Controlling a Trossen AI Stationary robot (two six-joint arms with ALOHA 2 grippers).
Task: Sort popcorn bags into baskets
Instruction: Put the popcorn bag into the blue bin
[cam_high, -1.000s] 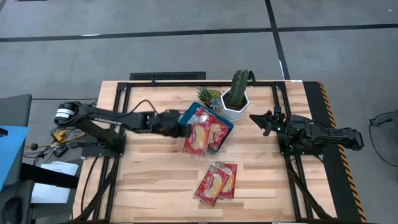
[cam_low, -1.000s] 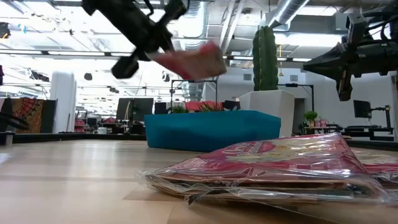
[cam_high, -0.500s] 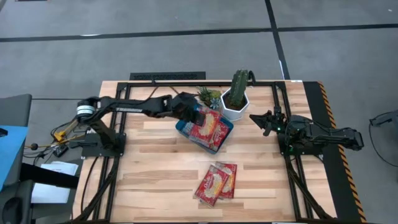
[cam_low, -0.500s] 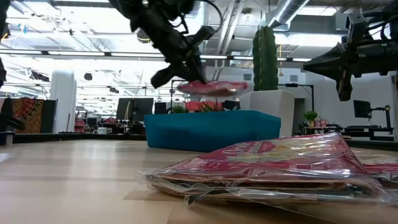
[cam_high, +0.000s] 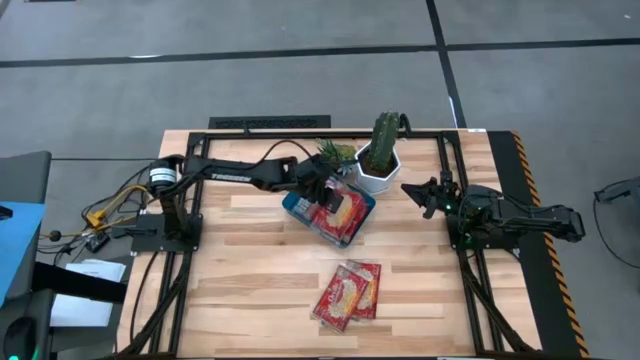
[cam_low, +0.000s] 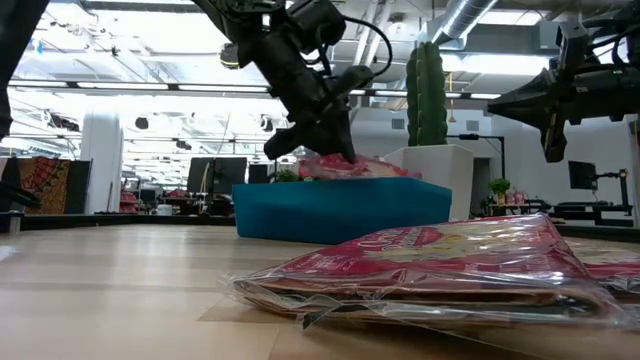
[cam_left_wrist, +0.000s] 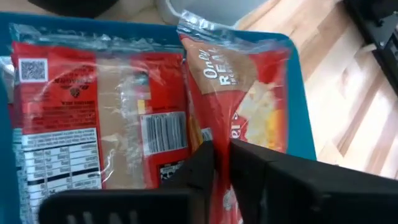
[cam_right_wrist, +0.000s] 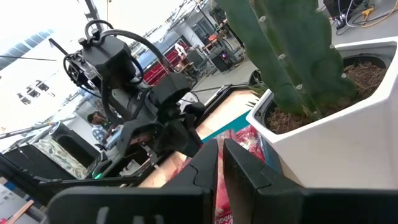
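— Where is your left gripper (cam_high: 322, 190)?

— Over the basket (cam_high: 296, 190), pinched narrow on a popcorn bag (cam_left_wrist: 249, 118) lying inside; my fingers hide its lower edge.

— The right gripper (cam_high: 418, 192)?

— Beside the basket, past the cactus pot (cam_high: 378, 174), nearly closed, empty.

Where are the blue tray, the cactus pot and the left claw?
blue tray (cam_low: 330, 210), low view, its front wall.
cactus pot (cam_high: 377, 179), high view, its white side.
left claw (cam_high: 327, 190), high view, between its fingertips, above the tray.

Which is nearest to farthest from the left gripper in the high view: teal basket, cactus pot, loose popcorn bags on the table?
From the left gripper:
1. Teal basket, directly beneath it.
2. Cactus pot, just beyond the basket, toward the right arm.
3. Loose popcorn bags, farthest, near the table's front edge.
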